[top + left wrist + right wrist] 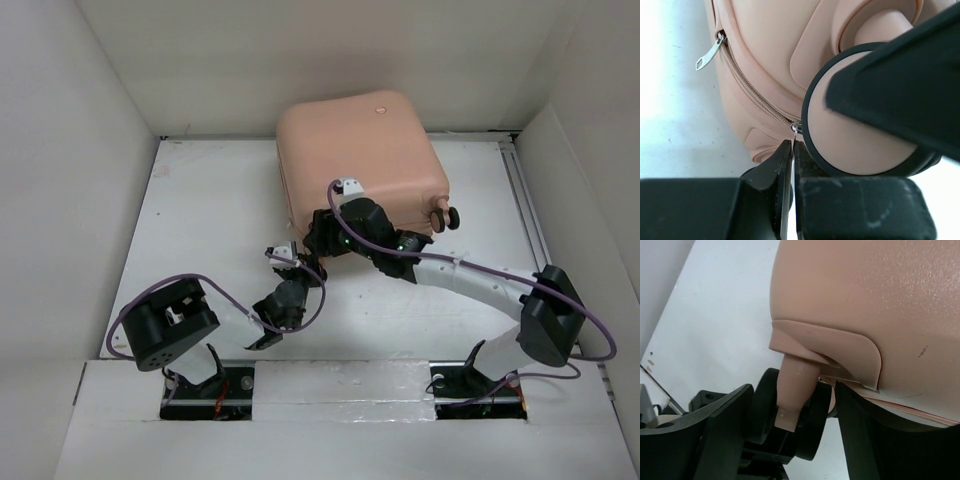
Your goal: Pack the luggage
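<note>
The luggage [360, 150] is a pale pink hard-shell suitcase, closed, lying flat at the back middle of the table. My left gripper [300, 262] is at its near left corner. In the left wrist view the left gripper [792, 150] is shut on a thin metal zipper pull [796, 131] beside a pink-and-black wheel [850, 135]. My right gripper [330, 232] is at the same corner. In the right wrist view the right gripper [792, 390] has its jaws on either side of that wheel [815, 430] and its pink fork, still part open.
A second zipper pull [709, 52] hangs free farther along the zip. Another wheel [447, 217] sticks out at the suitcase's near right corner. White walls enclose the table on three sides. A metal rail [525, 200] runs along the right edge.
</note>
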`<action>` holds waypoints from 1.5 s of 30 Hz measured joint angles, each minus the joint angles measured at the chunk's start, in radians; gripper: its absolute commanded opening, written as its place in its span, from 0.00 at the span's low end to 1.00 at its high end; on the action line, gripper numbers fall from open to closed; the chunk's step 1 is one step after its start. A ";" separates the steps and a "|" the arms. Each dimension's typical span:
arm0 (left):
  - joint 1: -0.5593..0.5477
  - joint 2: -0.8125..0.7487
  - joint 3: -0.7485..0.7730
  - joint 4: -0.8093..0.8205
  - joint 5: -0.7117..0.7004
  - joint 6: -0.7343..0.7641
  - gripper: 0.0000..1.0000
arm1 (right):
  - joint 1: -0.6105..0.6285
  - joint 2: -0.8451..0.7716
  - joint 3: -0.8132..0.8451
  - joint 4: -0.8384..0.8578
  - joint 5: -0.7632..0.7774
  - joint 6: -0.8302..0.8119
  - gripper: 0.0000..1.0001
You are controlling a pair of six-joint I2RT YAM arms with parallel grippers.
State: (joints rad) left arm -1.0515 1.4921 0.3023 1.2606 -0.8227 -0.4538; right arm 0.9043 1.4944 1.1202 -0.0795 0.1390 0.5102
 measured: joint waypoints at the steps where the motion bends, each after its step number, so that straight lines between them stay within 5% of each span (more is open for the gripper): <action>1: 0.000 0.000 0.000 0.000 0.000 -0.001 0.00 | 0.000 0.002 -0.001 -0.003 0.000 -0.003 0.75; 5: 0.000 0.000 0.000 0.000 0.000 -0.002 0.00 | 0.000 0.015 -0.019 -0.005 -0.010 0.002 0.72; 8: 0.000 0.000 0.000 0.000 -0.001 -0.004 0.00 | 0.005 0.016 -0.037 -0.002 -0.035 0.019 0.39; 9: 0.000 0.000 -0.002 -0.001 -0.001 -0.006 0.00 | 0.009 0.016 -0.040 -0.002 -0.031 0.034 0.14; 13: 0.000 0.000 -0.002 0.000 0.000 -0.010 0.00 | 0.008 0.011 -0.047 0.005 -0.030 0.034 0.01; 26: 0.001 -0.079 -0.016 -0.047 -0.032 -0.002 0.00 | -0.024 -0.149 -0.192 0.002 -0.029 0.008 0.00; 33: 0.115 -0.101 -0.042 -0.088 -0.143 -0.001 0.00 | -0.056 -0.239 -0.253 -0.034 -0.035 -0.019 0.00; 41: 0.195 -0.144 -0.070 -0.132 -0.025 -0.031 0.00 | -0.072 -0.290 -0.294 -0.036 -0.039 -0.047 0.00; 45: 0.182 -0.188 -0.076 -0.132 0.174 -0.026 0.28 | -0.074 -0.289 -0.294 -0.036 -0.043 -0.055 0.00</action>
State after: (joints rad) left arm -0.8700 1.3045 0.2268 1.1290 -0.6483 -0.4793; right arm 0.8307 1.2053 0.8265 -0.1154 0.0963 0.4553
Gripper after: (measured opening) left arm 0.173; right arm 0.571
